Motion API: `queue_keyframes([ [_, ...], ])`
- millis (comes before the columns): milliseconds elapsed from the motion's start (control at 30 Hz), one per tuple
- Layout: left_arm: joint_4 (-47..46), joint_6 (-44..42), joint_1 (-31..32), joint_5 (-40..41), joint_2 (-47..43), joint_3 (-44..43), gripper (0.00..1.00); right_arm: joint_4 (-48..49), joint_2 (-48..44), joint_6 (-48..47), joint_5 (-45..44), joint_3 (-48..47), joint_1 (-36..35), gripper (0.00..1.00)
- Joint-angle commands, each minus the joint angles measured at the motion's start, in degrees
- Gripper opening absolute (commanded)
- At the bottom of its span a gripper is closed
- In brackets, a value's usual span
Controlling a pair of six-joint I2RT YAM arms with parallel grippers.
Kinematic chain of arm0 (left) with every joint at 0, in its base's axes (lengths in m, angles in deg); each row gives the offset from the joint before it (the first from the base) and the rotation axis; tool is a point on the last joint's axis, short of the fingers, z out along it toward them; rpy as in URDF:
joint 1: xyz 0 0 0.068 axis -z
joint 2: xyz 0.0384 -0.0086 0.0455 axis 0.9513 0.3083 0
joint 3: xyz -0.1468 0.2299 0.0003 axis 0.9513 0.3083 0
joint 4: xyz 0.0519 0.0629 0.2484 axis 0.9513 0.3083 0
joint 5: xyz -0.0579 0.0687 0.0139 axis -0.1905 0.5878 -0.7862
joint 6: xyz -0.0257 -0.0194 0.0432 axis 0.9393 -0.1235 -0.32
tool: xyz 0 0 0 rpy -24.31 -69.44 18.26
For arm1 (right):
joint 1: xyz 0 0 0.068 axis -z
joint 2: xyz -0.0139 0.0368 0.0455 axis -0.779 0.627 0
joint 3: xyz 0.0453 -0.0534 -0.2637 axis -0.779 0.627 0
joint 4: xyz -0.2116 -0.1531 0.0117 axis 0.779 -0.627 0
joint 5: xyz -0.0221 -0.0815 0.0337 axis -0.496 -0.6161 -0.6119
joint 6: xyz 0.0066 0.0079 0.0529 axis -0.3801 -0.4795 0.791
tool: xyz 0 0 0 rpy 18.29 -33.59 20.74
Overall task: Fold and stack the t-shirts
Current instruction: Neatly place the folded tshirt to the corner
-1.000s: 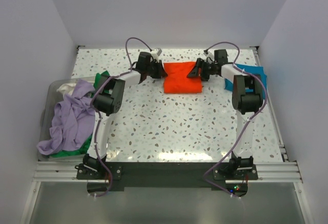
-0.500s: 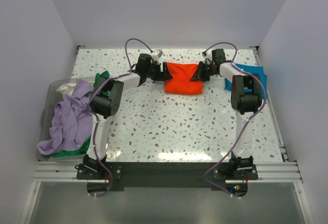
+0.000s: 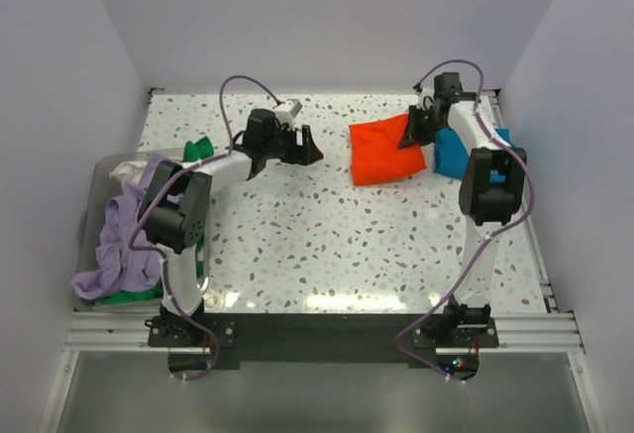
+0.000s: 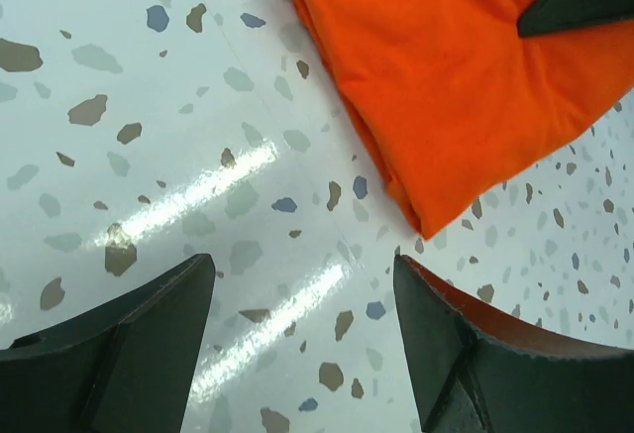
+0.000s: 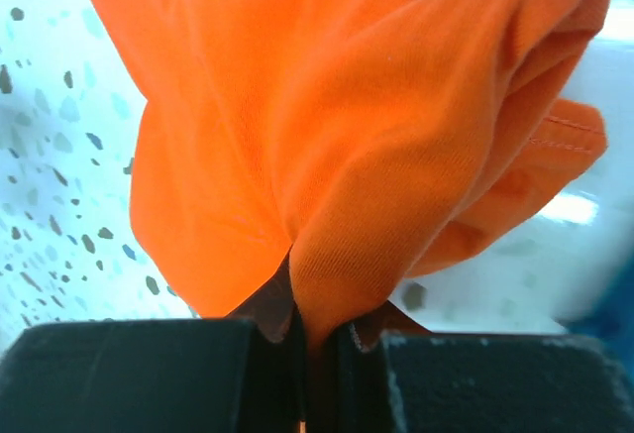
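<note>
Where the speckled white counter [image 3: 347,245] meets its left edge, a clear plastic bin [image 3: 91,195] holds a loose heap of cloth: a crumpled lavender t-shirt [image 3: 124,235] on top, spilling toward the near side, a green t-shirt [image 3: 124,297] showing beneath it, and a whitish t-shirt [image 3: 127,168] at the far end of the heap. Farther back, left of the counter's middle, the left hand [image 3: 307,146] hangs over bare counter with its two dark fingers spread wide and nothing between them [image 4: 299,274]; in its wrist view the near corner of the folded bright orange t-shirt [image 4: 446,76] lies just beyond the fingertips, apart from them. That orange t-shirt [image 3: 381,154] is partly lifted toward the far right of the counter, tilted a little. At its right side the right hand [image 3: 409,134] has its fingers pressed together on a bunched fold of the orange cloth [image 5: 347,106], pinching it tight [image 5: 315,329]. Just beside it, against the far right edge of the counter, lies the teal-blue t-shirt [image 3: 456,154], a narrow gap between its edge and the orange one.
</note>
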Motion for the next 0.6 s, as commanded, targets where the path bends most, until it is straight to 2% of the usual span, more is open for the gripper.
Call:
queue_keyframes([
  [0, -4.74, -1.99, -1.15, -0.47, -6.47, 4.20, 0.78, -8.03, -4.97, -5.43, -3.31, -5.54, 1.45, 0.00],
  [200, -5.89, -2.17, -2.12, -0.04, -10.78, 8.34, 0.79, -15.15, -4.61, -9.83, -6.13, -10.81, 6.02, 0.00],
  [367, -6.06, -2.08, -2.73, -0.74, -9.91, 8.52, 0.79, -18.67, -4.26, -11.16, -6.13, -15.99, 9.09, 0.00],
  [567, -6.33, -2.08, -3.08, -1.09, -9.12, 8.87, 0.79, -24.29, -1.46, -12.74, -6.31, -26.45, 11.56, 0.00],
])
